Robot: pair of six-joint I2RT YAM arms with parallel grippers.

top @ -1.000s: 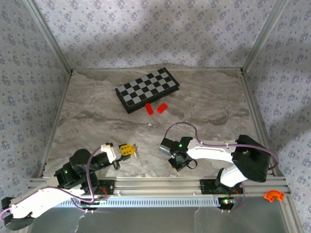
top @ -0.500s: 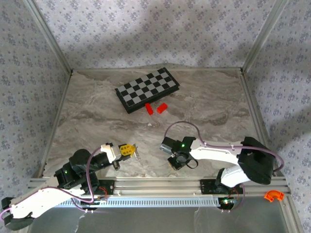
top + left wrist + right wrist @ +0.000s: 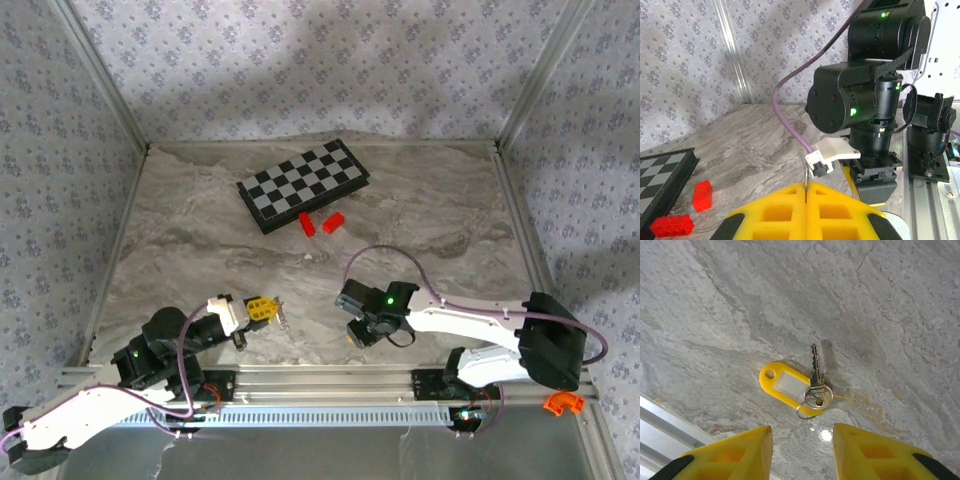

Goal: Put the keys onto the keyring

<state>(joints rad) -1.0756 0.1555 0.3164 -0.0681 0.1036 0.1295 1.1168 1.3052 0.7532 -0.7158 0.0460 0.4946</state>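
A silver key (image 3: 816,385) lies flat on the marble table, joined by a small wire ring to a yellow oblong tag (image 3: 785,384). My right gripper (image 3: 802,450) hangs open just above them, with nothing between its yellow fingers. In the top view, the right gripper (image 3: 364,332) points down near the front rail. My left gripper (image 3: 806,186) is shut on the keyring (image 3: 805,176), a thin pale loop seen edge-on, sticking out of the fingertips. From above, the left gripper (image 3: 262,308) sits left of the right one, and the keyring (image 3: 282,318) pokes out toward it.
A chessboard (image 3: 305,185) lies at the back of the table, with two red blocks (image 3: 307,224) (image 3: 333,222) at its near edge. The right arm's black wrist (image 3: 860,100) stands close in front of the left gripper. The aluminium front rail (image 3: 330,380) runs just in front of both grippers.
My right gripper's jaws have widened. The right arm's elbow has swung out to the right and its wrist has shifted slightly right. The left arm has not moved.
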